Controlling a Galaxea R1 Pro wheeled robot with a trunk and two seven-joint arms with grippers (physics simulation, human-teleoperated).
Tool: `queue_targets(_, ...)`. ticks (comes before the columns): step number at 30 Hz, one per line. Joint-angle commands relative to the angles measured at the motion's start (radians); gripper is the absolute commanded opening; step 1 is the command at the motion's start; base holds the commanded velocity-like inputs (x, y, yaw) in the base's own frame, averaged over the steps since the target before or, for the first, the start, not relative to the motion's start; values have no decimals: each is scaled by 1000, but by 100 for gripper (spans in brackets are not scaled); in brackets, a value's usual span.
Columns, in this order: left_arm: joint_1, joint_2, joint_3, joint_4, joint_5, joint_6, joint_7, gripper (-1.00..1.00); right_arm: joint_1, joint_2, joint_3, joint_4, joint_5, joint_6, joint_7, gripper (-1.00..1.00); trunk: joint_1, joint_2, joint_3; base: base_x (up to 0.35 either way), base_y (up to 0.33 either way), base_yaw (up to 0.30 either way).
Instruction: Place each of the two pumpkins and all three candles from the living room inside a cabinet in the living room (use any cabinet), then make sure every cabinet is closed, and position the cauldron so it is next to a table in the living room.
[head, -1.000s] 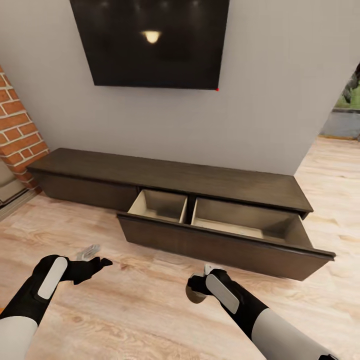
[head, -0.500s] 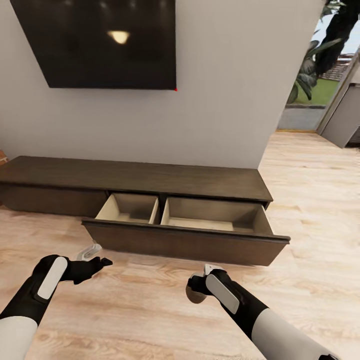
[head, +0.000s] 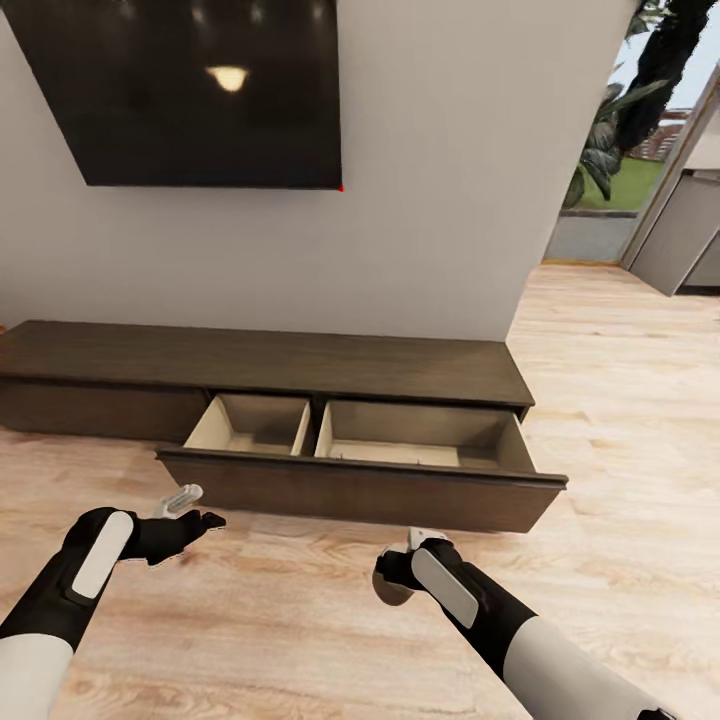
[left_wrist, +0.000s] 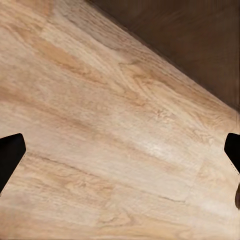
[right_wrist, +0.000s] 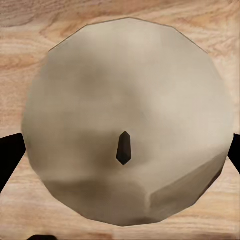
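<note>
Head view: cabinet (head: 300, 365) is seen against the grey wall under a dark wall screen (head: 180, 90), its right-hand drawer (head: 360, 480) pulled out over the wood floor (head: 620, 420), two candles' wick tips just showing in the right pale compartment. Left gripper (head: 190, 510) is held over the floor near the drawer's left corner, fingers spread, nothing between them. Right gripper (head: 395, 585) is closed around a candle (right_wrist: 127, 122), pale and round, dark wick seen end-on in the right wrist view, short of the drawer front.

no readable text, labels or signs
</note>
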Motion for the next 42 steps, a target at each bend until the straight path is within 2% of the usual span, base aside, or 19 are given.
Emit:
queue_targets(1,6,1,1,-19,8,5,6,100,-1,-1,3,-1,-8,1,-8,-100,-4,7,2,0,0,0)
queue_targets(4,113,1,8,-279,37,7,5,100,-1,-1,3,0,-8,1,-8,-100,-16,28,12,0,0,0)
queue_targets(6,184,2,12,-442,85,8,5,100,-1,-1,3,0,-8,1,-8,-100,-23,42,18,0,0,0)
queue_targets(7,215,5,18,-489,120,8,5,100,-1,-1,3,0,-8,1,-8,-100,-27,49,21,0,0,0)
queue_targets(8,239,13,28,-518,164,8,5,100,-1,-1,3,-1,-8,1,-8,-100,-31,56,24,0,0,0)
queue_targets(10,268,55,50,-549,277,7,4,100,-1,-1,3,-1,-8,1,-8,-100,-39,70,31,0,0,0)
queue_targets(13,290,146,60,-565,500,7,5,100,-1,-1,3,0,-8,1,-8,-100,-50,91,40,0,0,0)
queue_targets(15,306,193,57,-568,626,7,5,100,-1,-1,3,0,-8,1,-8,-100,-58,105,46,0,0,0)
queue_targets(16,313,206,55,-568,671,7,4,100,-1,0,3,0,-8,1,-8,-100,-62,112,49,0,0,0)
queue_targets(18,321,221,54,-568,724,7,4,100,-1,0,3,0,-8,1,-8,-100,-65,119,52,0,0,0)
queue_targets(21,327,229,60,-566,753,7,4,100,-1,0,3,0,-8,1,-8,-100,-65,119,52,0,0,0)
queue_targets(25,329,232,61,-564,767,7,3,100,-1,0,2,0,-9,0,-8,-100,-65,119,52,0,0,0)
queue_targets(42,335,232,56,-563,760,6,3,100,-1,0,1,-3,-17,-1,-13,-100,-65,119,52,212,-185,0)
